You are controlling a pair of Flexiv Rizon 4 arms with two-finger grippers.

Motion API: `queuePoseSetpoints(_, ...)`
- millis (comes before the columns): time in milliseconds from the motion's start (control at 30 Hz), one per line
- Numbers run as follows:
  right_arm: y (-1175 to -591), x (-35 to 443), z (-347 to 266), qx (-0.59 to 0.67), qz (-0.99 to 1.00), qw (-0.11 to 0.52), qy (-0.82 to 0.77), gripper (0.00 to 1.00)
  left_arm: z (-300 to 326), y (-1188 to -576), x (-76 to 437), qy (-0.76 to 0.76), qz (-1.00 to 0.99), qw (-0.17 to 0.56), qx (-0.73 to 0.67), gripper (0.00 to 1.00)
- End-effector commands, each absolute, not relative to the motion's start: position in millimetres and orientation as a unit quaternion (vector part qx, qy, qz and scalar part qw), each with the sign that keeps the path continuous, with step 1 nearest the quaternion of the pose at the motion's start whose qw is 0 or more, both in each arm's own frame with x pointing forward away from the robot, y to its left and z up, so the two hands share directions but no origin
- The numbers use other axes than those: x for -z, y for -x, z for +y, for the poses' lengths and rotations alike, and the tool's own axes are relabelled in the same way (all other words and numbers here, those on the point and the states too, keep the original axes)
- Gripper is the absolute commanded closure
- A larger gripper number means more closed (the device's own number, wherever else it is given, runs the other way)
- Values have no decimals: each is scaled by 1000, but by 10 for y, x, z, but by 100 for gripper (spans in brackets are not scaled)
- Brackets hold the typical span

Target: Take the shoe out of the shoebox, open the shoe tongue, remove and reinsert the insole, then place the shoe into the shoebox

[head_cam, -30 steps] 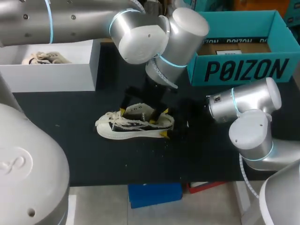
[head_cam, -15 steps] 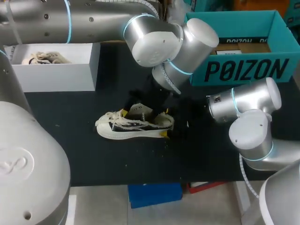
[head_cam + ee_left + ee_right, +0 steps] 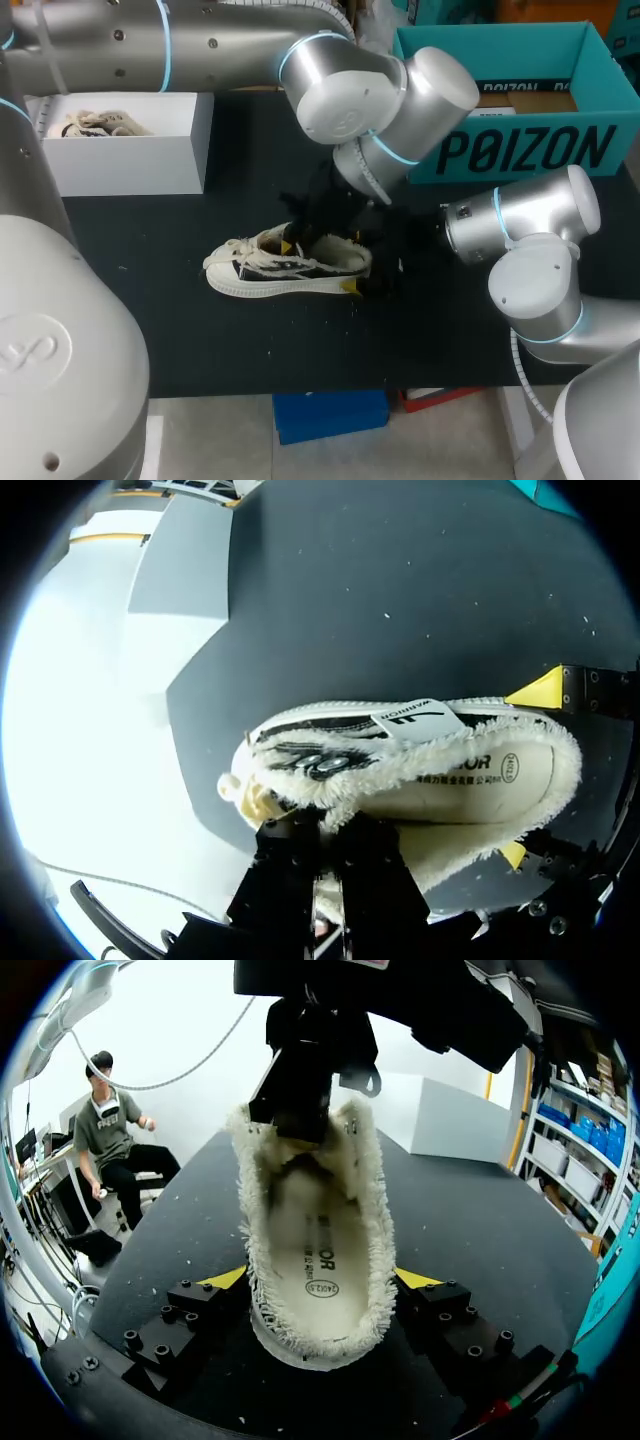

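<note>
at the bench's (image 3: 150,300) far left corner stands a white box (image 3: 130,160) with another shoe (image 3: 95,124) in it. the shoe (image 3: 285,268) of the task is out of its box and lies on its sole in the middle of the bench, toe to the left. the left gripper (image 3: 325,880) comes down on its laced part, clenched on the fleecy edge of the opening beside the tongue (image 3: 410,720). the right gripper (image 3: 320,1278) grasps the heel, one yellow tip against each side. the insole (image 3: 315,1230) lies flat inside. the teal shoebox (image 3: 520,150) waits at the far right corner.

the step in hand looks to be opening the tongue. the next move likely calls for drawing it up and toward the toe while the heel is held down, so the insole can be reached.
</note>
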State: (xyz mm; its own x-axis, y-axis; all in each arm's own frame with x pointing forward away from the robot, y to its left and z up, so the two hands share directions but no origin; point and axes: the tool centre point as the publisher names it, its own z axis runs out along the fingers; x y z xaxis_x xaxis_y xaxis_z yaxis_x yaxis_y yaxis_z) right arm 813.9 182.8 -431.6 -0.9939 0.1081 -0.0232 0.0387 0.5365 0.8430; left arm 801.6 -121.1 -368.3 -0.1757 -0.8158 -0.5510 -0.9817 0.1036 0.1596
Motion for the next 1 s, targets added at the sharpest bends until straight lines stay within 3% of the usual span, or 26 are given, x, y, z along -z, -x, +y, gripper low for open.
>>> queuePoseSetpoints(33,-8137,4345,1845,-479,876,36,-43,100,-1221,-8016,3602,624,723,172,-241,100)
queuePoseSetpoints(467,-8137,4345,1845,-479,876,36,-43,100,-1107,-8012,3234,642,714,199,-197,100)
queuePoseSetpoints(1000,-8137,4345,1845,-479,876,36,-43,100,-716,-7867,3240,667,692,195,-194,100)
